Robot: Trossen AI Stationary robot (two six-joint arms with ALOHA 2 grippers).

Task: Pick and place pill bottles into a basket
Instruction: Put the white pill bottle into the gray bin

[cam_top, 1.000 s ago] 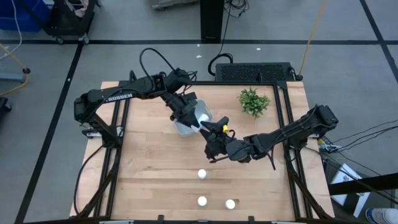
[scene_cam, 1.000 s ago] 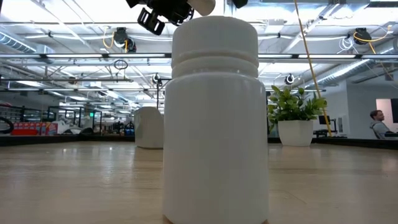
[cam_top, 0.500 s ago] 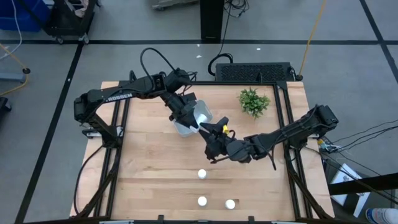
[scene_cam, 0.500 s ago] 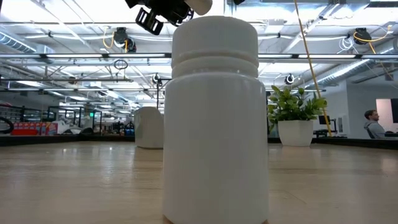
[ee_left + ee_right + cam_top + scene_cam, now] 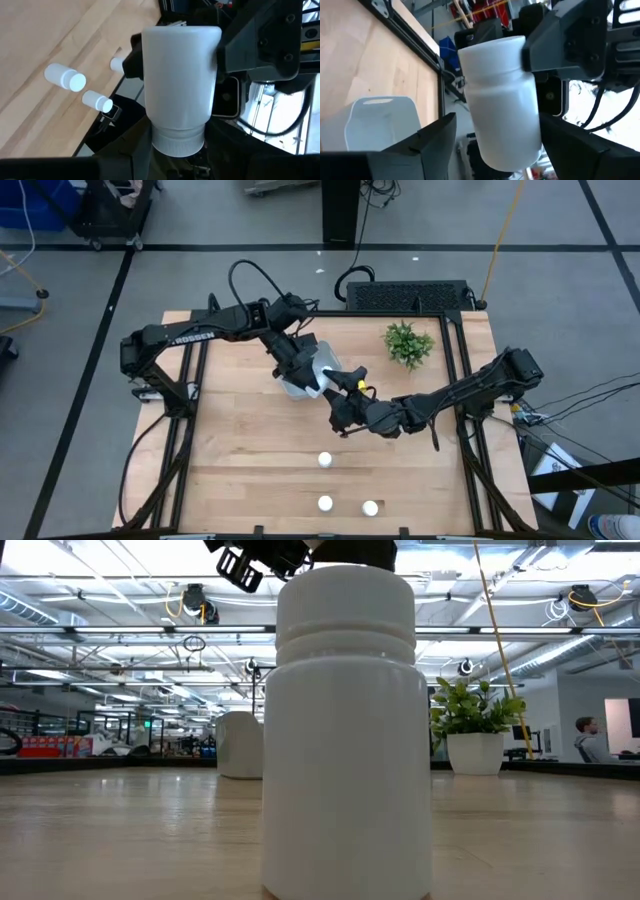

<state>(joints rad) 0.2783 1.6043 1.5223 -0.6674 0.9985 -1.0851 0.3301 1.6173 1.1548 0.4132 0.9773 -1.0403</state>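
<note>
Handover above basket (image 5: 300, 383).
Left gripper (image 5: 318, 377) clamps 1 pill bottle (image 5: 180, 92); right gripper (image 5: 338, 384) fingers stand apart beside it.

Table (image 5: 250, 440): bottles (image 5: 325, 460), basket (image 5: 300, 385), plant (image 5: 408, 343)

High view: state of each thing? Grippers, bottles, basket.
Left gripper: shut on a small white cylindrical pill bottle, at its cap end.
Right gripper: open, fingers either side of that bottle.
Three white pill bottles: upright on the wooden table, untouched.
Pale blue-grey plastic basket: upright, below the grippers.
</note>
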